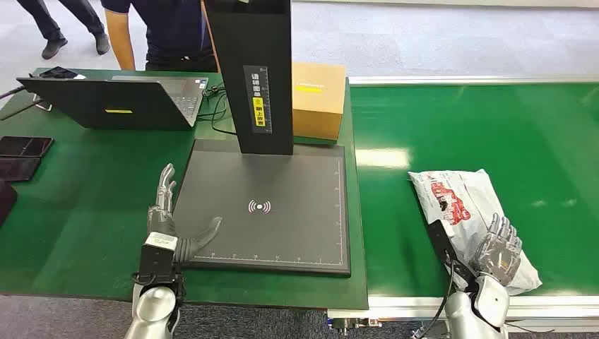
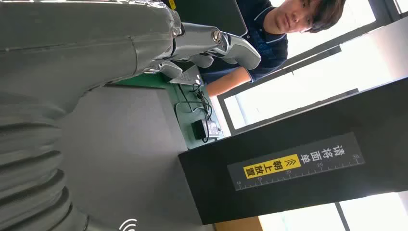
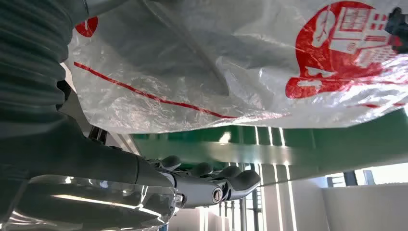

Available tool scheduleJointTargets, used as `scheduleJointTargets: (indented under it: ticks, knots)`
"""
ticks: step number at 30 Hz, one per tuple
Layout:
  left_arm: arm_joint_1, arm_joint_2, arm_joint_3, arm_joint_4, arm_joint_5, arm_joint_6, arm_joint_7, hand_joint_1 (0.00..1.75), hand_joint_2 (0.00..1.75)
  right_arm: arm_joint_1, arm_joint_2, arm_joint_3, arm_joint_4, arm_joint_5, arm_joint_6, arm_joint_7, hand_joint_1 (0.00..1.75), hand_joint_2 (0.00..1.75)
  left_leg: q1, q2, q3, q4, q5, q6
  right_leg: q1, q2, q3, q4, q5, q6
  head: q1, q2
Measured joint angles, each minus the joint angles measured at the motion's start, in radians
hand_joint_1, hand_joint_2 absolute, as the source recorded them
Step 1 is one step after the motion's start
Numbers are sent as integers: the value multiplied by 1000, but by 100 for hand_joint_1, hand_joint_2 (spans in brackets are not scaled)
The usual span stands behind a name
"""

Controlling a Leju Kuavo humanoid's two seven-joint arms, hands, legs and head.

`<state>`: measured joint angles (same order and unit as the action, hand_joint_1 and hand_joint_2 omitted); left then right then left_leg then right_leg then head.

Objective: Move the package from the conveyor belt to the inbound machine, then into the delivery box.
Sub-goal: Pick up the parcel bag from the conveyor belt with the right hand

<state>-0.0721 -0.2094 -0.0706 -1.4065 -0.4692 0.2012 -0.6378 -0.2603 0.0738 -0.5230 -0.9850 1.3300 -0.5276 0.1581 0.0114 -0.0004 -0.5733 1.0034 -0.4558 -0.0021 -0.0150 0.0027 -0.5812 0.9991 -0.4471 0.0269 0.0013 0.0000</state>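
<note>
Pickup is the step in hand, by my reading; the package (image 1: pixel 466 212), a white plastic mailer with red print, is lying flat on the belt (image 1: pixel 494 120), well to the right of the scanner (image 1: pixel 268 205) and near the belt's front edge. The right hand (image 1: pixel 499 248) is resting on the package's near end, fingers spread over the crinkled film; the right wrist view is showing the film bulging close above the thumb and fingers (image 3: pixel 226 178), but whether they are actually closing on it I cannot tell. The left hand (image 1: pixel 166 215) is lying just left of the scanner, at its front left corner, fingers released and holding nothing, the thumb reaching onto the scanner's edge.

Nothing is sitting on the scanner yet, so the first leg of the task is looking not yet done. The next move is likely calling for a firm grasp of the slack film, a lift off the belt, and a carry leftward to the scanner's marked centre; the film is slippery and loose, so a pinch on a fold may serve better than a flat press. No delivery box is clearly identifiable; a cardboard carton (image 1: pixel 319 99) is standing behind the scanner.
</note>
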Motion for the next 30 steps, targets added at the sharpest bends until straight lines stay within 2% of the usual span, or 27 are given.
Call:
scheduleJointTargets:
  ticks: [20,22,23,26,27,30]
  knots:
    - [-5,0,-13,10,8,-8,14,0,175,-111,-77,-85,292,-12,3,16,0,175,0,0,6,0,0,1,0,0,6,-1,0,1,0,0]
    - [-5,0,-13,10,9,-8,14,0,175,-122,-82,-89,315,-12,3,14,7,175,0,0,7,0,-1,1,0,0,8,-2,0,1,0,0]
    - [-5,0,-13,10,9,-8,14,0,175,-127,-84,-91,324,-12,1,11,41,175,0,0,8,0,-1,1,0,0,9,-2,1,1,0,0]
    - [-4,0,-13,10,10,-8,14,0,175,-140,-87,-97,352,-11,-9,2,160,175,0,0,9,1,0,1,0,0,10,-3,1,2,0,0]
    - [-4,0,-13,10,11,-8,14,0,175,-142,-88,-98,360,-10,-12,-1,169,175,0,0,9,1,0,2,0,0,10,-3,1,2,0,0]
    - [-3,0,-13,10,14,-6,14,0,175,-144,-90,-100,380,-8,-19,-8,174,175,-1,0,8,1,0,2,-1,0,10,-3,2,3,0,0]
